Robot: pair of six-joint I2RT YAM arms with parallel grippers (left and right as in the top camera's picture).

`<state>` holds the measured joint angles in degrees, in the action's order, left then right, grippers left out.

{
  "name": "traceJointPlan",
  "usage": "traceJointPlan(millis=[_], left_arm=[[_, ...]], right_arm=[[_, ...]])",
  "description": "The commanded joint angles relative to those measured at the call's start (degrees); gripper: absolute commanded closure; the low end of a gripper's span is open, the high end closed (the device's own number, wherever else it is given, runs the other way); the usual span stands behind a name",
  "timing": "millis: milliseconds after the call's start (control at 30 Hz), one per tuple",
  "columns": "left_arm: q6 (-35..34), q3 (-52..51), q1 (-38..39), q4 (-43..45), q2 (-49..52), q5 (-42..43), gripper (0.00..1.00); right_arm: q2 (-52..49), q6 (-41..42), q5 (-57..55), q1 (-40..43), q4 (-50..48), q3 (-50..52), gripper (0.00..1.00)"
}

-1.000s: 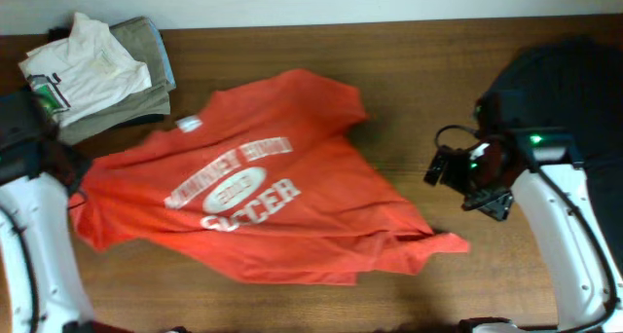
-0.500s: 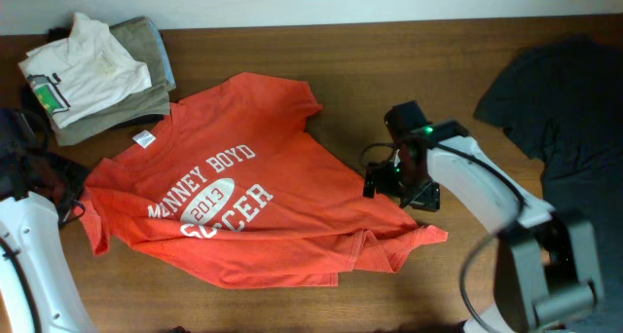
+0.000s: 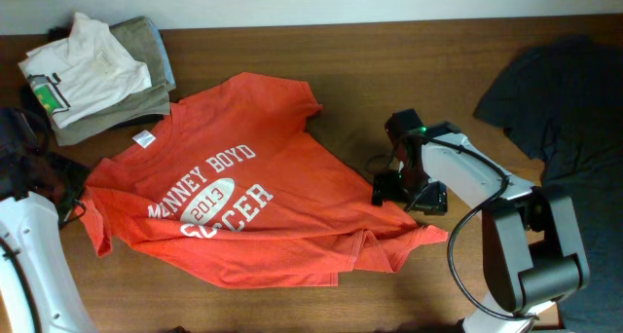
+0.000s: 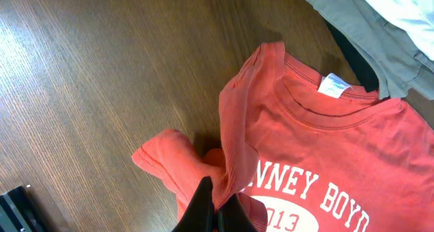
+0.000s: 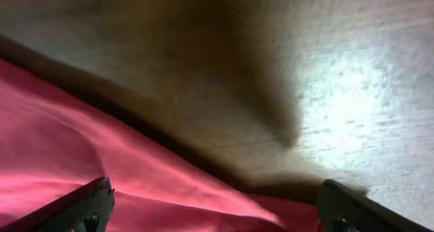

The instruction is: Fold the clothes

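Observation:
The orange-red T-shirt (image 3: 243,206) lies spread and wrinkled on the wooden table, white "BOYD 2013 SOCCER" lettering up. My left gripper (image 4: 217,208) is shut on a bunched fold of its left sleeve, near the collar and white tag (image 4: 332,86); in the overhead view it sits at the shirt's left edge (image 3: 73,182). My right gripper (image 3: 404,192) is low at the shirt's right edge. In the right wrist view its fingers (image 5: 217,208) are wide apart with red cloth (image 5: 102,164) between them, not clamped.
A white shirt with a green mark (image 3: 83,65) lies on a khaki-grey folded garment (image 3: 136,104) at the back left. A dark garment (image 3: 560,90) lies at the right. Bare wood (image 3: 419,70) stretches behind the shirt.
A second ago the shirt lay further right and the right arm stood at the right. The shirt has since shifted left, and the right gripper has come down at its right edge.

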<state>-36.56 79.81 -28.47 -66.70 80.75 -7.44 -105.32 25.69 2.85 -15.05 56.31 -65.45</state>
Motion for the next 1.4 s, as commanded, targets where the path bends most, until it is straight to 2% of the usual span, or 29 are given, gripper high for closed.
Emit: traceJointPlan(millis=[0, 100, 167, 233, 367, 467, 500, 567, 667, 867, 1167, 1200, 1267, 1300, 1333, 1367], left_arm=[[-0.7, -0.2, 0.0, -0.2, -0.4, 0.7, 1.0], [-0.7, -0.2, 0.0, -0.2, -0.4, 0.9, 1.0], [-0.7, -0.2, 0.0, -0.2, -0.4, 0.8, 1.0], [-0.7, -0.2, 0.0, -0.2, -0.4, 0.8, 1.0], [-0.7, -0.2, 0.0, -0.2, -0.4, 0.9, 1.0], [-0.7, -0.2, 0.0, -0.2, -0.4, 0.8, 1.0], [-0.7, -0.2, 0.0, -0.2, -0.4, 0.8, 1.0], [-0.7, -0.2, 0.0, -0.2, -0.4, 0.8, 1.0], [-0.7, -0.2, 0.0, -0.2, -0.4, 0.8, 1.0], [-0.7, -0.2, 0.0, -0.2, -0.4, 0.8, 1.0], [-0.7, -0.7, 1.4, 0.1, 0.7, 3.4, 1.0], [-0.7, -1.0, 2.1, 0.3, 1.0, 3.4, 1.0], [-0.7, -1.5, 4.3, 0.8, 2.1, 3.4, 1.0], [-0.7, -1.6, 5.1, 1.2, 2.6, 3.4, 1.0], [-0.7, -1.7, 6.1, 1.8, 3.0, 3.4, 1.0], [-0.7, -1.9, 7.2, 2.4, 3.5, 3.4, 1.0]], right_arm=[[-0.2, -2.4, 0.3, 0.0, -0.2, 2.4, 0.01], [-0.2, -2.4, 0.3, 0.0, -1.4, 3.3, 0.01], [-0.2, -2.4, 0.3, 0.0, -1.8, 3.6, 0.09], [-0.2, -2.3, 0.6, 0.0, -2.0, 3.7, 0.28], [-0.2, -2.4, 2.6, 0.0, -4.2, 4.8, 0.32], [-0.2, -2.3, 2.9, 0.0, -5.8, 6.1, 0.59], [-0.2, -2.3, 2.9, 0.1, -5.8, 6.1, 0.75], [-0.2, -1.3, 2.9, 0.2, -6.0, 6.1, 0.96], [-0.2, -0.1, 2.5, 0.5, -6.6, 5.3, 0.96], [-0.2, 0.3, 2.3, 6.6, -6.7, -6.1, 0.96], [-0.2, -0.4, 2.3, 22.5, -12.2, -38.3, 0.96], [-0.2, -0.4, 2.3, 23.6, -12.2, -40.5, 0.85], [-0.2, -0.4, 2.5, 25.3, -11.9, -43.9, 0.25], [-0.2, -0.4, 2.5, 25.6, -11.2, -44.4, 0.08], [-0.2, -0.4, 2.5, 25.6, -10.4, -44.5, 0.01], [-0.2, -0.6, 2.5, 25.6, -8.7, -44.5, 0.01]])
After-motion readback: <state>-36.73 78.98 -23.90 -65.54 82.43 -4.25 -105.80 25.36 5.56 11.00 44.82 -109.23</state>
